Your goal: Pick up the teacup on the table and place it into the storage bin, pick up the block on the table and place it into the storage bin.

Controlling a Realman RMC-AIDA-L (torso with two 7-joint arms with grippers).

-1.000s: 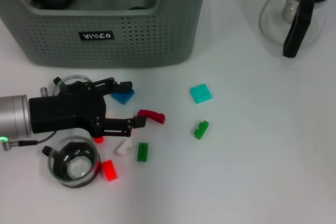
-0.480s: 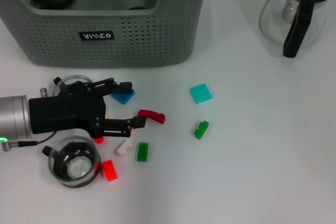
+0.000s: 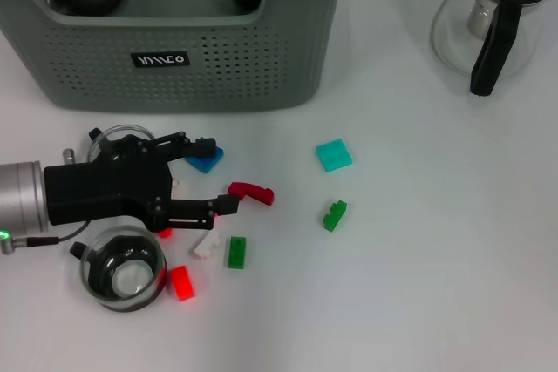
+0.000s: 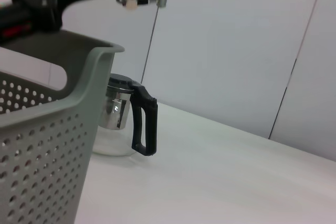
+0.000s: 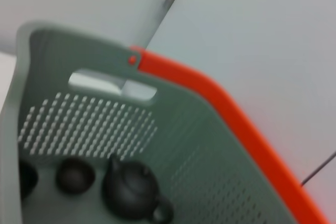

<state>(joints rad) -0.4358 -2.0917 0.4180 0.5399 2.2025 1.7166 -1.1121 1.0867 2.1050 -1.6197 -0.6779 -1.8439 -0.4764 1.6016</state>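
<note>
Left tool low over counter, lower left of head view, fingers spread wide, nothing held. Upper finger tip touching/over blue block, lower finger tip just beside red curved block. Gap between fingers bare counter, so no grasp yet.

Right tool not visible in head view; its wrist cam looks down into bin, so prob above it. Open or closed: can't tell.

Bin at upper left. Inside: dark teapot plus two small dark cups beside it on the bin floor, per right wrist cam. Teacup step looks partly done. Glass cup on counter at lower left, w/ another glass rim just behind left tool; unclear if those count.

Blocks: all on counter, none seen in bin. Red, white, green near tool; cyan and green mid-frame, well apart from tool.

Glass pitcher upper right, not part of job.

Est.: cup step still going on, block step not started.
</note>
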